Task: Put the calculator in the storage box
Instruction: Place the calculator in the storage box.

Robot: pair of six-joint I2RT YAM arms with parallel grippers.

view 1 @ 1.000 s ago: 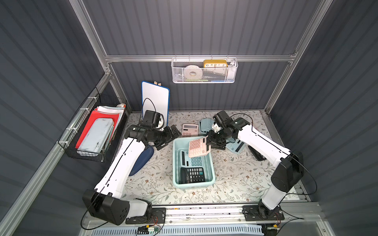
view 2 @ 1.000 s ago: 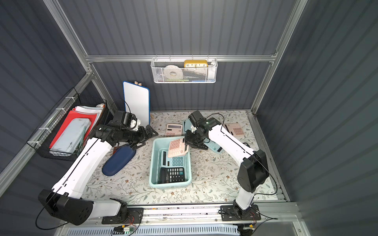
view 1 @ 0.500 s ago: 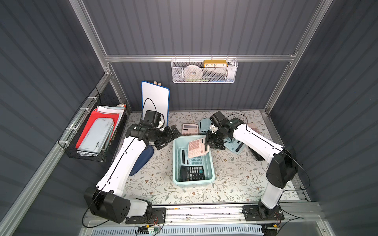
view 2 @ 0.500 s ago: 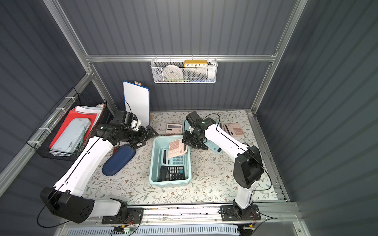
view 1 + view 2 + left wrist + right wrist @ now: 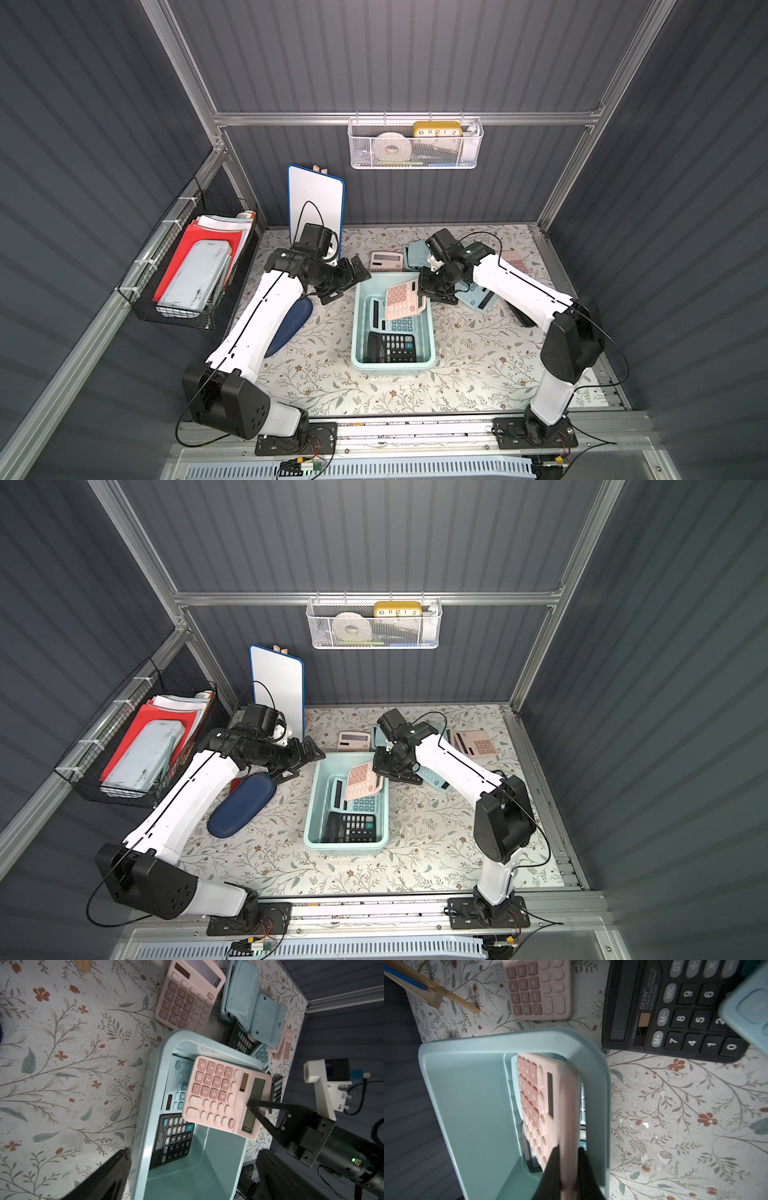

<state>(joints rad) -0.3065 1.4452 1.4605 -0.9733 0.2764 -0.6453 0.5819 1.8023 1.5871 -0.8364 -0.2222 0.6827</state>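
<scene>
The storage box [image 5: 356, 332] [image 5: 311, 812] is a mint-green tub in the middle of the floral mat. A black calculator [image 5: 390, 348] and a blue one [image 5: 399, 324] lie inside it. My right gripper [image 5: 424, 291] [image 5: 568, 1159] is shut on the display end of a pink calculator [image 5: 402, 298] [image 5: 362, 780] [image 5: 216, 1093] [image 5: 548, 1103]. It holds the calculator tilted over the box's far right part, keys toward the box. My left gripper [image 5: 353, 277] [image 5: 308, 755] [image 5: 193, 1161] stands open and empty at the box's far left corner.
More calculators lie on the mat behind and right of the box: pink [image 5: 386, 262], blue [image 5: 417, 254], blue [image 5: 478, 298], pink [image 5: 516, 261]. A navy case [image 5: 293, 328] lies left of the box. A whiteboard [image 5: 316, 208], a black wire basket [image 5: 195, 270] and a white mesh basket [image 5: 415, 147] line the walls.
My right arm's elbow has swung slightly to the left. The pink calculator has stayed in its grip over the box's far end. The left arm has moved slightly.
</scene>
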